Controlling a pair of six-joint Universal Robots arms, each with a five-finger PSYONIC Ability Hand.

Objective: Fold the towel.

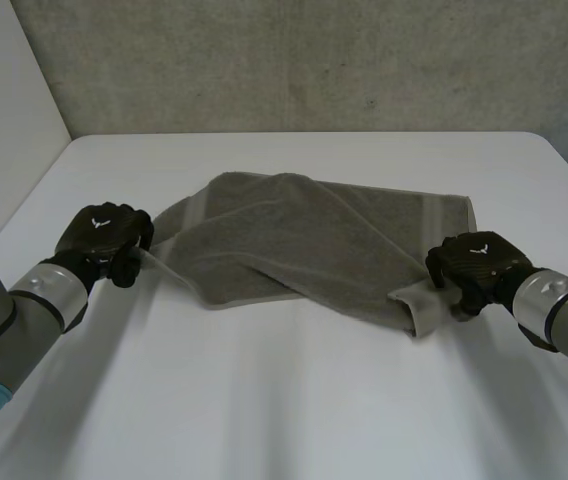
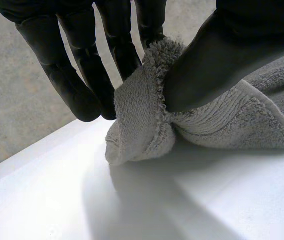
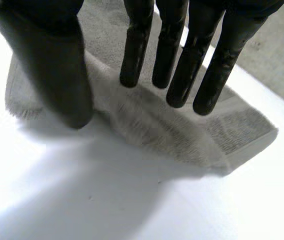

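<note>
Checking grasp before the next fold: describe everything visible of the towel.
The towel is grey-green terry with woven end bands. It lies rumpled on the white table, partly folded diagonally over itself. The left hand pinches one corner between thumb and fingers; the right hand, fingers straight, is over the opposite end.

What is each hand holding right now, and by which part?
Left hand pinches the towel at its left corner with its fingers. Right hand is at the right corner; it holds nothing.
</note>
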